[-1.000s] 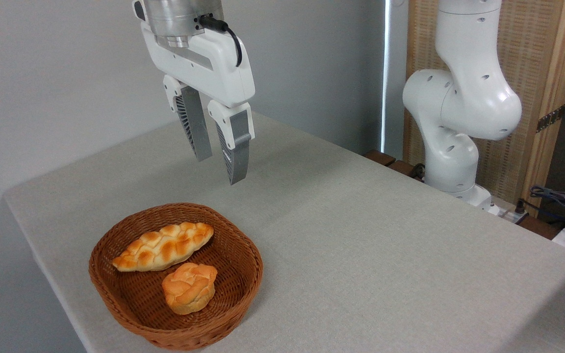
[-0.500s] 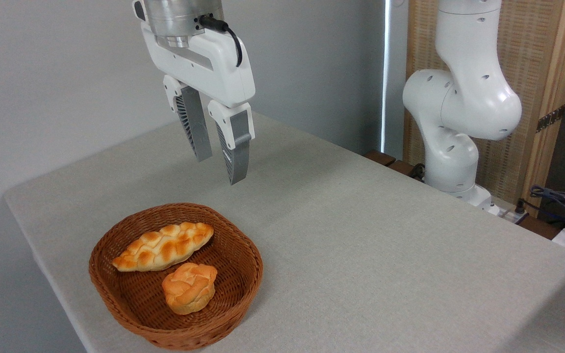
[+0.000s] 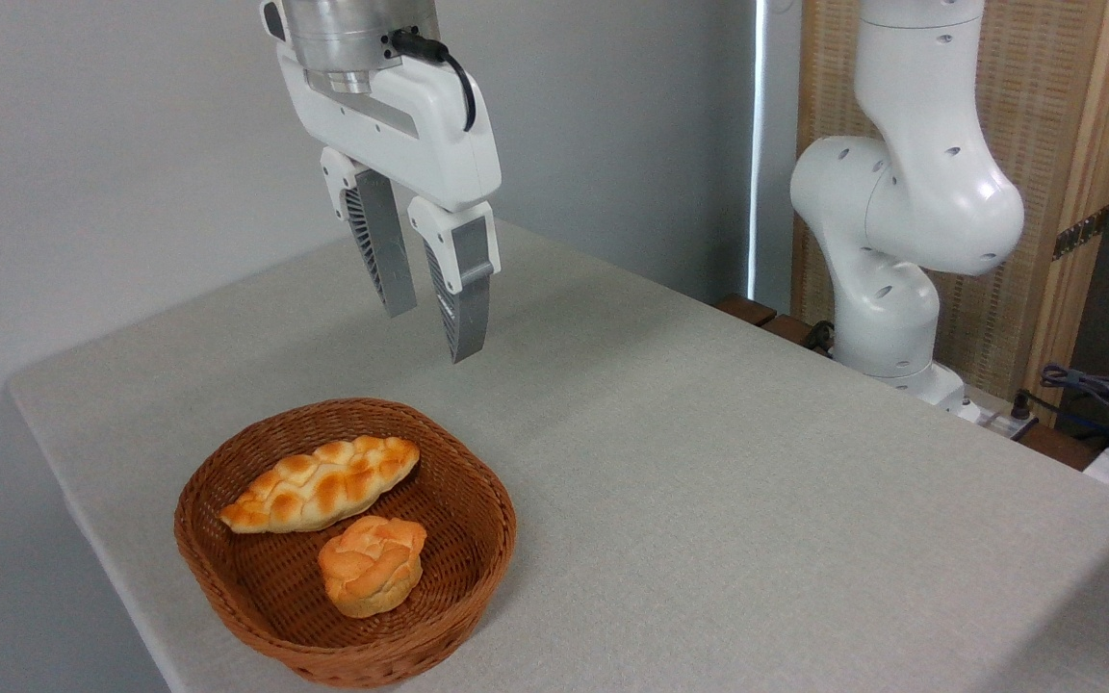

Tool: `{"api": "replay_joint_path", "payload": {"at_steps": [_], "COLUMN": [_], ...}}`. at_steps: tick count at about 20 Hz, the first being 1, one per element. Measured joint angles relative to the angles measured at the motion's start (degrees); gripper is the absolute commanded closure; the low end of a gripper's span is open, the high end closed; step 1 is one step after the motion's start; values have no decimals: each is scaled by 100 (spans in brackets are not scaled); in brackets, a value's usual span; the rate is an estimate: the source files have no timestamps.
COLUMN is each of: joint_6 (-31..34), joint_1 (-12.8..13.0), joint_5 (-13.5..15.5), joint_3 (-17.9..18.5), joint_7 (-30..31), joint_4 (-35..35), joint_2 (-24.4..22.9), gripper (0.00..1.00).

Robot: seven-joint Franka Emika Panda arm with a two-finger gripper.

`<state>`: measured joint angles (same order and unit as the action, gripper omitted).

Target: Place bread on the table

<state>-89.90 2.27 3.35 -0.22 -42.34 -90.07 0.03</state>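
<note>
Gripper (image 3: 427,332) hangs in the air above the counter (image 3: 709,462), pointing down, tilted a little. Its two grey ribbed fingers (image 3: 463,298) stand apart with a clear gap between them, nothing held: released and empty. White gripper body above them, black cable looping off the metal wrist at the top edge.

Bread (image 3: 320,485) lies in the brown wicker basket (image 3: 477,568), in the back half of it, long axis running diagonally from lower left up to upper right, pointed ends visible, browned lattice crust up. It sits below the gripper and to the left of it, well apart; no contact. Right-hand tip of the bread is the end nearest the fingertips, though it is well below them.

Small round bun (image 3: 372,564) also in the basket, in front of the bread, very near it; cannot tell if the two touch. Basket sits on the counter near the front-left corner. Gripper tips are over bare counter behind the basket's far rim, not over the basket interior as far as the view shows.

Robot arm base (image 3: 891,221), white, stands at the far right edge of the counter, well apart from basket. Wooden panel (image 3: 1055,144) behind it, grey wall (image 3: 131,144) on the left.
</note>
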Motion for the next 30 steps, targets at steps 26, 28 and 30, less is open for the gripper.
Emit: {"api": "replay_joint_path", "payload": {"at_steps": [26,28,30], "joint_6": [-1252,-1387,-1591], "joint_1": [-11,6,26], "joint_5": [5,37,170], "joint_3": [1,-13,-26], "joint_7": [-1,-1,-2], "joint_4": [-174,-302,-428], "joint_2": [12,16,17], "gripper": [0,0,0]}}
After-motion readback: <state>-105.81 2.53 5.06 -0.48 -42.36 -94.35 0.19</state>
